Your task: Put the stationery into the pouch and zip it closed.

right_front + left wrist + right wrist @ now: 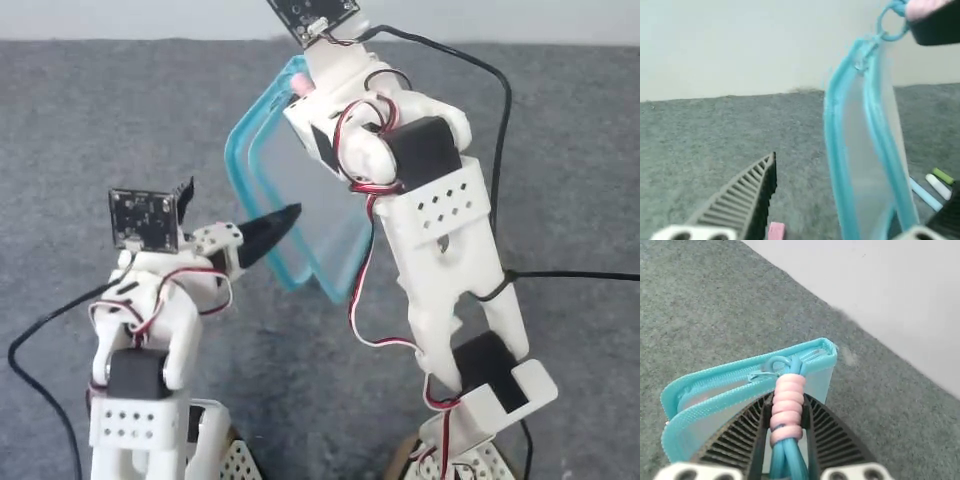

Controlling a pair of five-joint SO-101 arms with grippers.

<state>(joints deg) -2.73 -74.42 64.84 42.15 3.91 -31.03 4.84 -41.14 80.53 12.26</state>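
Hanging clear of the grey carpet (100, 120), the pouch (295, 185) is a translucent sleeve rimmed in teal zipper tape, its two teal edges standing apart. The right gripper (788, 399) has its jaws pinched on the pink beaded pull (786, 426) at the upper corner. The left gripper (240, 205) sits beside the pouch's lower part, jaws spread wide. On the carpet lie a pink eraser (776, 231) and, beyond the pouch, several pens (936, 186).

I look out over a grey, carpet-like counter (100, 120), a pale wall (150, 18) bordering its twelve o'clock edge.
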